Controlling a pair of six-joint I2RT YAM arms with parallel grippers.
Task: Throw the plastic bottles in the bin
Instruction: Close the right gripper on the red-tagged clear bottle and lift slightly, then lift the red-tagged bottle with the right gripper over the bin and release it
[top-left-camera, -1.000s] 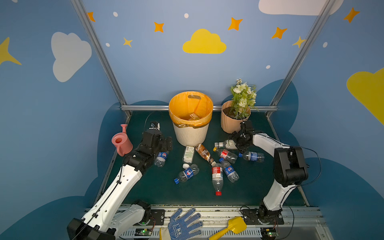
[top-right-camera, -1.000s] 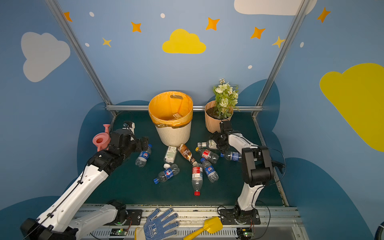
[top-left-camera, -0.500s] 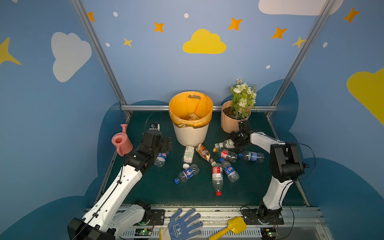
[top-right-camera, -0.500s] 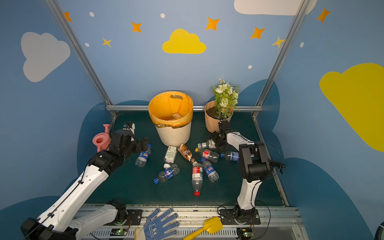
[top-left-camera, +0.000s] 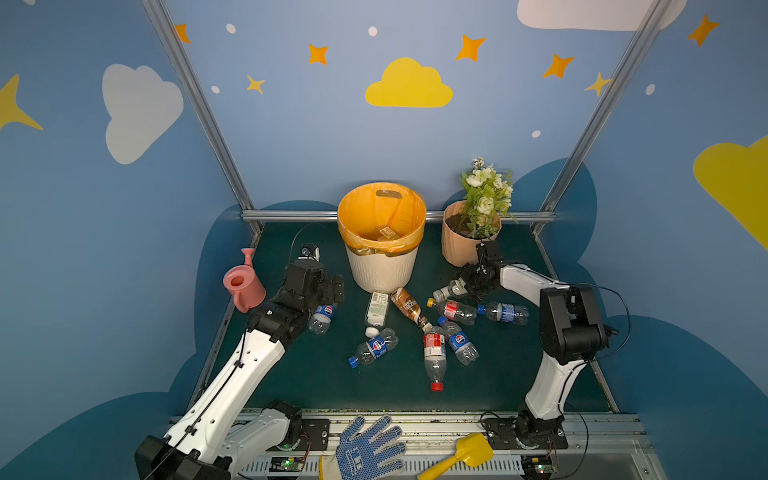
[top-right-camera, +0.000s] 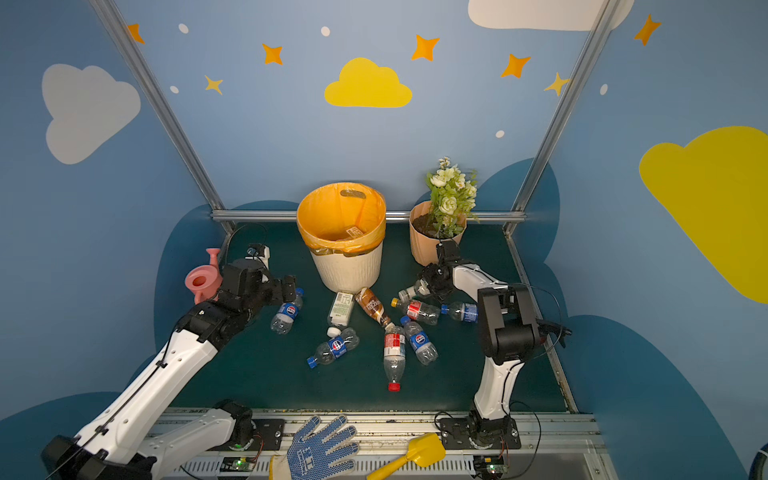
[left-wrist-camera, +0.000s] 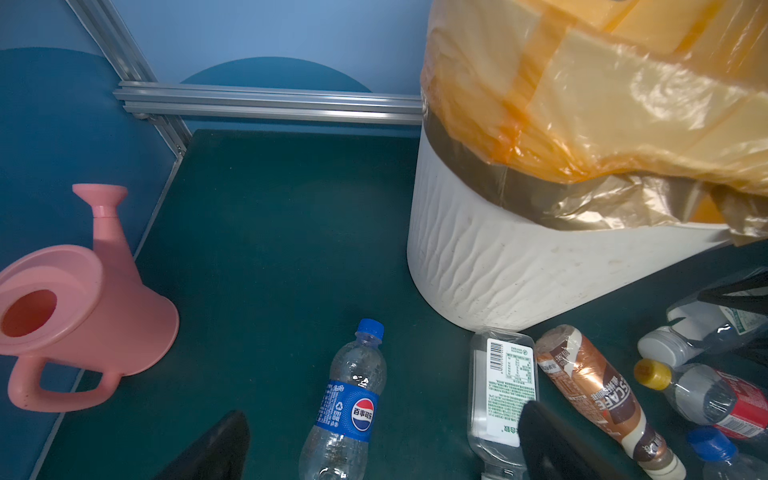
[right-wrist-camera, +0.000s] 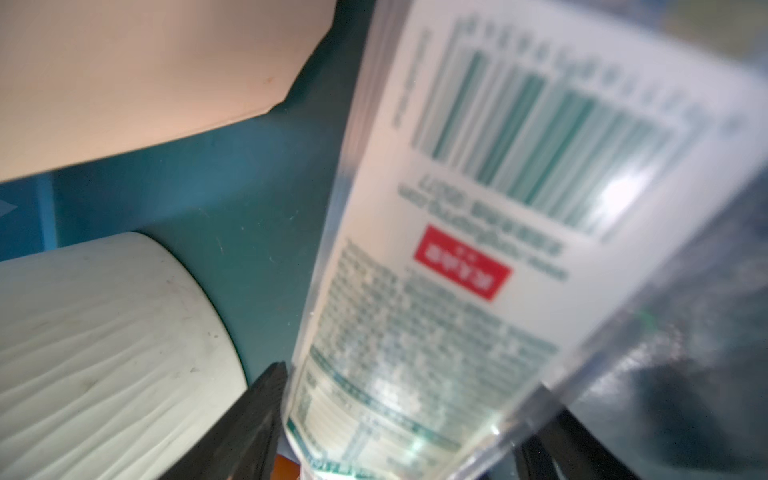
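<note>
One left hand (top-left-camera: 336, 289), agape, over Pepsi bottle (top-left-camera: 322, 318) on bare mat (top-left-camera: 316, 384); right hand (top-left-camera: 465, 284) around white-labelled bottle (right-wrist-camera: 457, 249), grip unclear.

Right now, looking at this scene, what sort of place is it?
Probably a robot test booth dressed as a child's play corner: blue wall panels painted with clouds and stars, silver aluminium frame posts, and two white robot arms bolted to a front rail beside a dark green mat.
</note>
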